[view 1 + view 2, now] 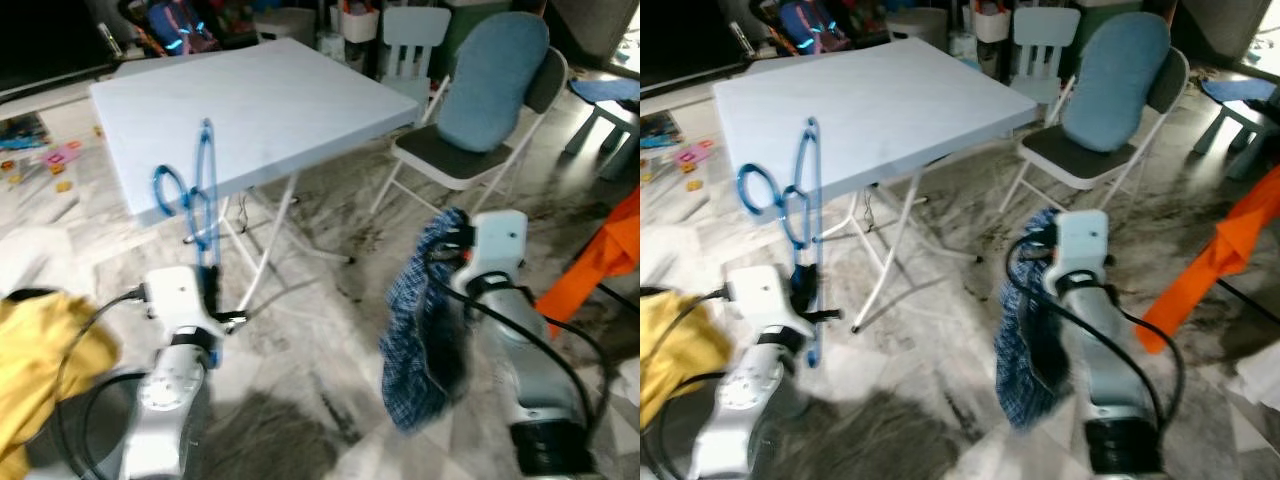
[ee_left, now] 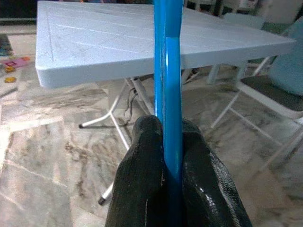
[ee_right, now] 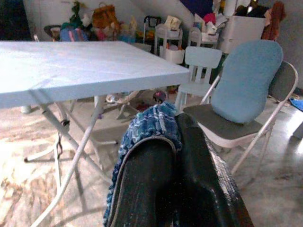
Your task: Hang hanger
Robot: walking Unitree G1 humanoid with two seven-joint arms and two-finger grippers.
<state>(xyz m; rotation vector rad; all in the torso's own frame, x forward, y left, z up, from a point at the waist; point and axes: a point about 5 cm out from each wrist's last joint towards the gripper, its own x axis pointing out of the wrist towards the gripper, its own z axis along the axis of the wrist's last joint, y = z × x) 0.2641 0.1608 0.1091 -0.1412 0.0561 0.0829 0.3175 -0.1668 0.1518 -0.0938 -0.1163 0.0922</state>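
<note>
1. Marble floor (image 1: 330, 330) spreads through a cluttered room, with toys and boxes along the far wall.
2. Ahead stands a light blue folding table (image 1: 260, 100), and to its right a folding chair (image 1: 480, 150) with a blue cushion (image 1: 495, 80).
3. Farther right, something orange (image 1: 600, 265) hangs in the air, and a yellow cloth (image 1: 40, 360) lies at the lower left.
4. On the right side, a blue checked cloth (image 1: 425, 320) hangs down from the right gripper (image 3: 176, 124); its two black fingers are closed on the cloth's top edge.
5. Smallest is the blue hanger (image 1: 195, 195). It stands upright in front of the near table edge, hook to the left. The left gripper (image 2: 171, 142) is closed tight on its lower part, one finger on each side of the plastic.
6. I see no rail or rod in these pictures, so I think the robot must first find the hanging place.
7. My advice for this step: keep the hold firm, keep the hook free and pointing outward, and lift the hanger clear of the table edge before turning. Keep the cloth away from the chair.
</note>
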